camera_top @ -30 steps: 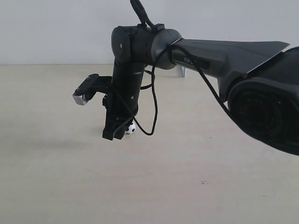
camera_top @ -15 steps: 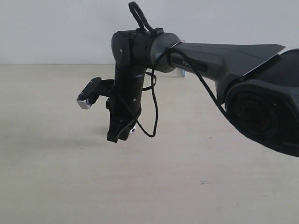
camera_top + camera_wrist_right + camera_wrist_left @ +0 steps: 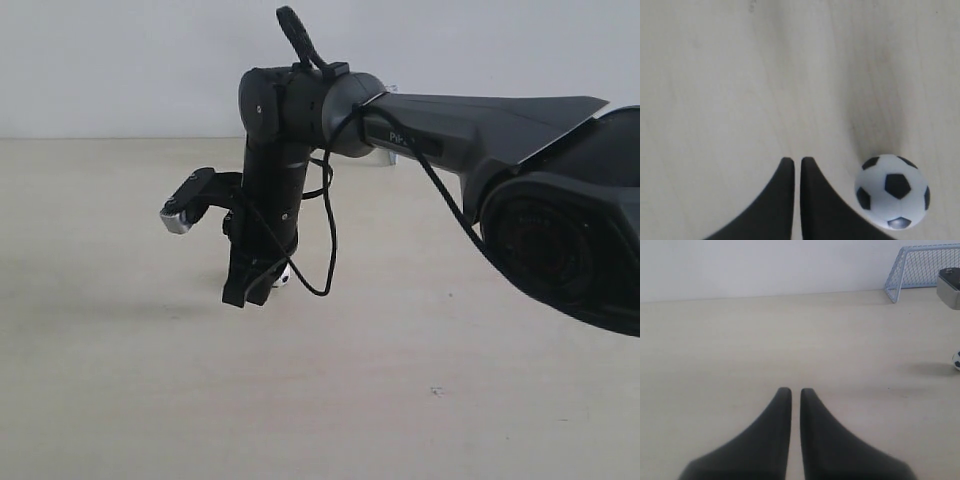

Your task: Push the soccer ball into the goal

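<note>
In the exterior view the right arm reaches across the middle and points its right gripper down at the table. The fingers look pressed together, with nothing between them. The ball peeks out just behind the gripper, low on the table, mostly hidden by the black fingers and a looping cable.

In the left wrist view the left gripper hovers over bare table with its two fingers side by side. Only a thin slit parts them, and they hold nothing. The goal stands far off against the wall, its open mouth and netting turned partly this way. The ball shows as a sliver at the picture's edge, well apart from both the goal and this gripper.

In the right wrist view the right gripper is closed to a narrow slit and grips nothing. The ball sits on the table just beside the outer face of one finger. Whether the two actually touch cannot be made out
</note>
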Robot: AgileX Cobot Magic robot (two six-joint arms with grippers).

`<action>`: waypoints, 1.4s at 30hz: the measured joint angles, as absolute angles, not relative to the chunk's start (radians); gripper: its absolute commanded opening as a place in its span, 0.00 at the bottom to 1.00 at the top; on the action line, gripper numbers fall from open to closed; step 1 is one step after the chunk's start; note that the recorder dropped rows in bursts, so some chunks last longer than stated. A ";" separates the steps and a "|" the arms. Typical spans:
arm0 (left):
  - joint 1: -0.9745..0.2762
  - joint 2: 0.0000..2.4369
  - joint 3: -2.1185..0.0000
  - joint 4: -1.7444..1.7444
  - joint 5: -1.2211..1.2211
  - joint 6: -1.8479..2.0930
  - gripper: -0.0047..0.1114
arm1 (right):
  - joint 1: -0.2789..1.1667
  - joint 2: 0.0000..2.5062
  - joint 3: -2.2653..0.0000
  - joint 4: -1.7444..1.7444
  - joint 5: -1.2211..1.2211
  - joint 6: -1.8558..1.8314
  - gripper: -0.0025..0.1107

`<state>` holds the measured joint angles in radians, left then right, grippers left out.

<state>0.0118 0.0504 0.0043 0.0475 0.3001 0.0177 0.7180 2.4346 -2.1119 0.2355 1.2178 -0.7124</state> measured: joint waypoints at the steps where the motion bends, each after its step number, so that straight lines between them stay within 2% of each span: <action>1: 0.012 0.050 0.004 0.048 0.300 0.018 0.09 | 0.718 2.435 -2.112 0.244 1.218 -0.712 0.02; 42: 0.012 0.050 0.004 0.048 0.300 0.018 0.09 | 0.694 2.395 -2.071 0.262 1.218 -0.739 0.02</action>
